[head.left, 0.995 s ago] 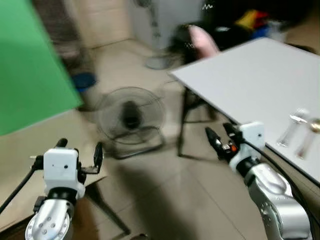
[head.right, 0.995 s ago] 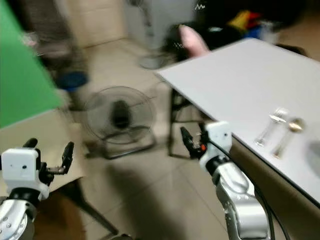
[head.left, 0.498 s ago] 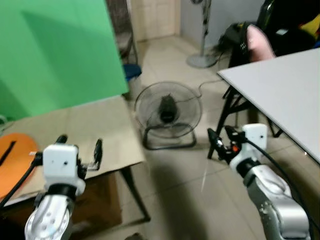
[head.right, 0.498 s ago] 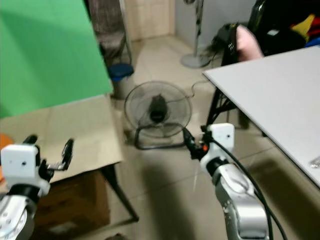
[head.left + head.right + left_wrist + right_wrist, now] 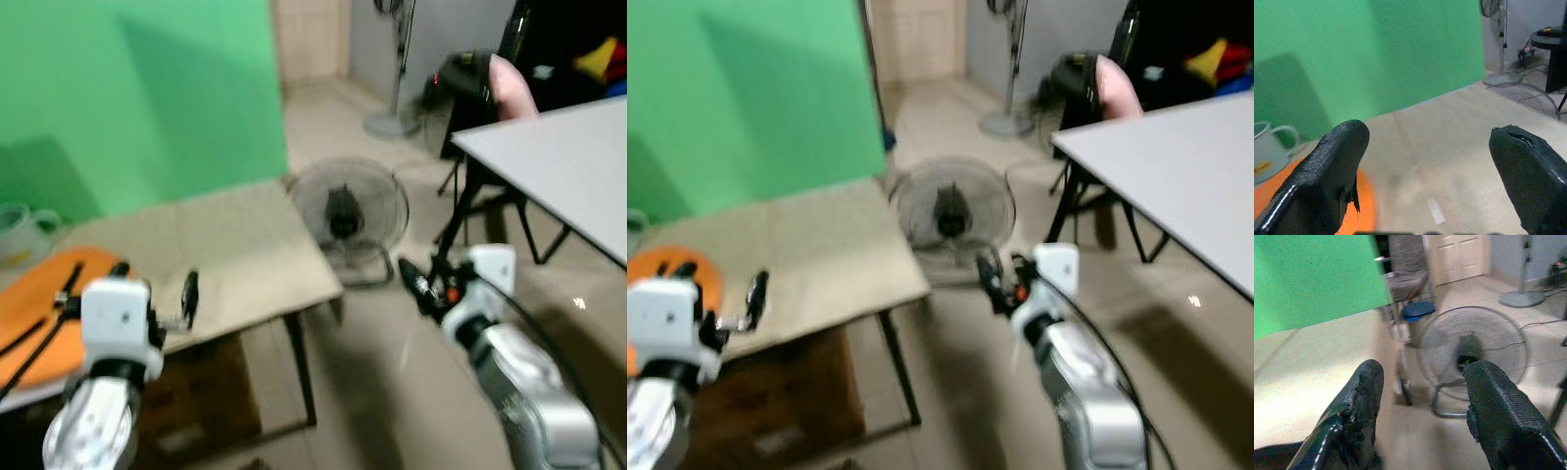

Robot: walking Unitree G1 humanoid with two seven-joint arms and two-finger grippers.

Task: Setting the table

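Robot faces a low beige side table [image 5: 245, 255] on the left; orange tray [image 5: 39, 313] sits at its far-left end, dark utensils lying on it, a pale mug [image 5: 1266, 149] just beyond. White dining table [image 5: 558, 166] stands well apart on the right. Left gripper [image 5: 157, 299] hovers over the beige top, fingers spread, empty. Right gripper [image 5: 416, 284] hangs above the floor near the floor fan [image 5: 348, 211], fingers parted, empty. Judgement: square up to the tray first, let blur settle, then reach leftward with the left gripper.
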